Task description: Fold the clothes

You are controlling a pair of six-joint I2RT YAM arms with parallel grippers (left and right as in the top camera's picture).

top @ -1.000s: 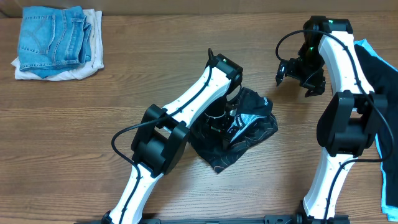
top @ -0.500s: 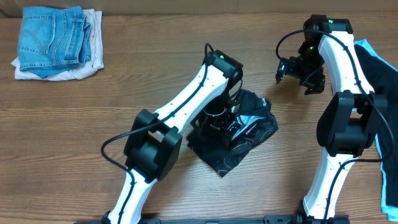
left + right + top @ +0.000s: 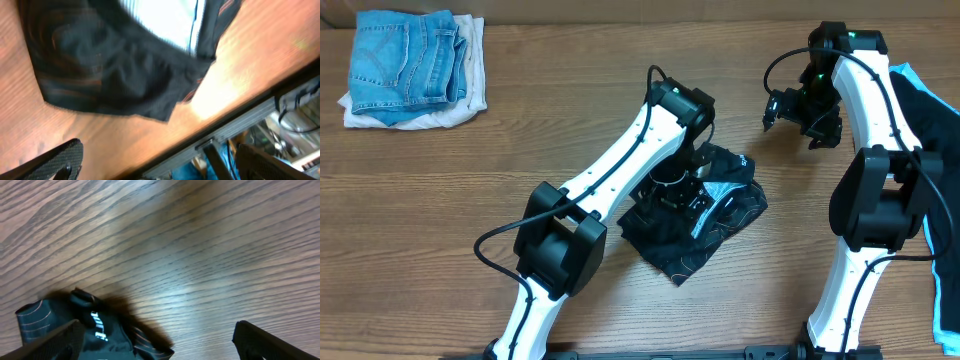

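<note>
Wood counter [image 3: 520, 150] across the whole view. Near its middle, a crumpled black jersey [image 3: 720, 212] with thin contour lines and a pale patch showing. At the right edge, partly hidden by the right arm [image 3: 865, 200], a black-and-light-blue garment [image 3: 942, 150], well apart from the jersey. In the far left corner, folded jeans [image 3: 405, 60] stacked on a white cloth [image 3: 472, 45]. Just above the jersey, the left gripper [image 3: 165, 165], spread wide, holding nothing. Over bare wood beyond the jersey, the right gripper [image 3: 160, 340], likewise wide apart and holding nothing.
</note>
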